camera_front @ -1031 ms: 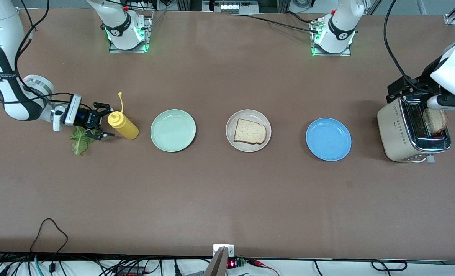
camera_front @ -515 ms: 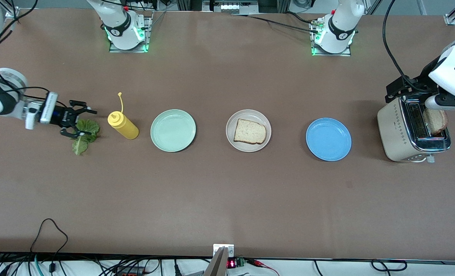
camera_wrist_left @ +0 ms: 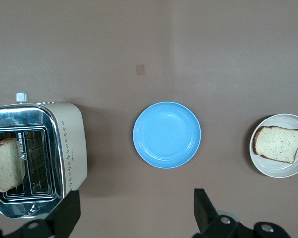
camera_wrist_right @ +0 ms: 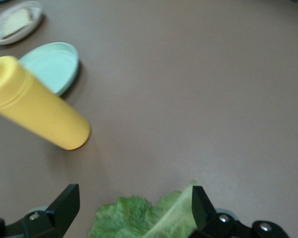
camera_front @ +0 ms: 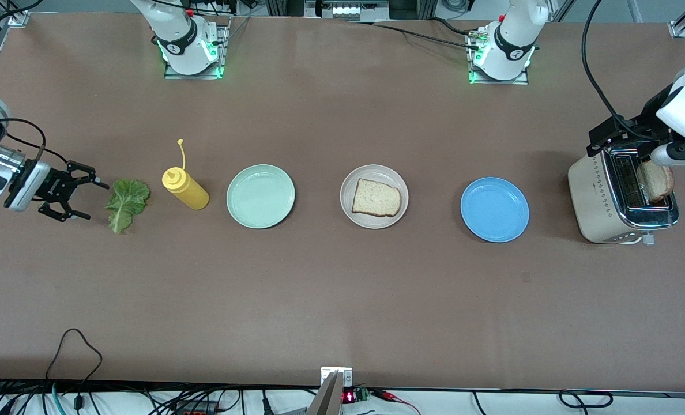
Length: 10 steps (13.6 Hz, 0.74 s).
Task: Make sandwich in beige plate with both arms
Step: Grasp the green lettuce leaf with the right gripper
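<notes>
**One slice plated, lettuce on the desk, second slice in the toaster**

Right hand (camera_front: 83, 199) at the right arm's end of the desk, low above the brown surface, fingers spread wide and holding nothing; it sits just beside the lettuce leaf (camera_front: 126, 203), apart from it; in the right wrist view the two fingertips frame the leaf's edge (camera_wrist_right: 149, 218) with the leaf lying flat between and ahead of them.

Yellow squeeze bottle (camera_front: 185, 187) stands beside the leaf, toward the plates, its cap tether curling upward; in the right wrist view the bottle (camera_wrist_right: 37, 111) fills the space between leaf and mint-green plate (camera_wrist_right: 52, 64).

Three plates in a row along the middle of the desk: mint-green plate (camera_front: 260, 196), bare; beige plate (camera_front: 348, 210) at the centre, carrying one bread slice (camera_front: 376, 197) lying flat, nothing on top of it; blue plate (camera_front: 494, 209), bare, toward the left arm's end.

Toaster (camera_front: 596, 202), cream body with chrome top, stands at the left arm's end of the desk; a second bread slice (camera_front: 655, 181) sticks up out of one slot, the other slot shows only its wire grid.

Left hand (camera_front: 631, 135) hangs over the toaster; its fingers show wide apart in the left wrist view (camera_wrist_left: 134, 218), gripping nothing; the same view looks down on toaster (camera_wrist_left: 64, 148), blue plate (camera_wrist_left: 166, 135) and beige plate (camera_wrist_left: 260, 166) with its slice (camera_wrist_left: 277, 144).
</notes>
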Tool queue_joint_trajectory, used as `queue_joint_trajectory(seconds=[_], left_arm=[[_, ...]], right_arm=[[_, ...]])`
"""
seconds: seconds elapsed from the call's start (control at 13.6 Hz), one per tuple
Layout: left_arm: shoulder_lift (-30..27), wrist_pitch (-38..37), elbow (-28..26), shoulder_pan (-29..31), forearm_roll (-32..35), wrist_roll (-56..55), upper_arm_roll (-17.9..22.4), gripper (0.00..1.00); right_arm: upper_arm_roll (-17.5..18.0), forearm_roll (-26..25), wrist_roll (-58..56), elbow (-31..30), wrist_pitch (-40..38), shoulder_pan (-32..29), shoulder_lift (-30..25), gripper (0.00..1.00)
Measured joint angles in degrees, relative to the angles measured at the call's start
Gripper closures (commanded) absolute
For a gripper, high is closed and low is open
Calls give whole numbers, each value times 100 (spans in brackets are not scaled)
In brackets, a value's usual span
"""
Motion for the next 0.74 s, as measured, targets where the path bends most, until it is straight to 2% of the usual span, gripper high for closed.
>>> queue_joint_trajectory(seconds=[0.29,0.74], left_arm=[[0,-1,0,0,0,0,-11,0],[0,-1,1,0,0,0,-13,0]], right_arm=[[331,-1295,3031,-1,1121,207,1,0],[561,-3802,7359,-12,1325,387,31,0]])
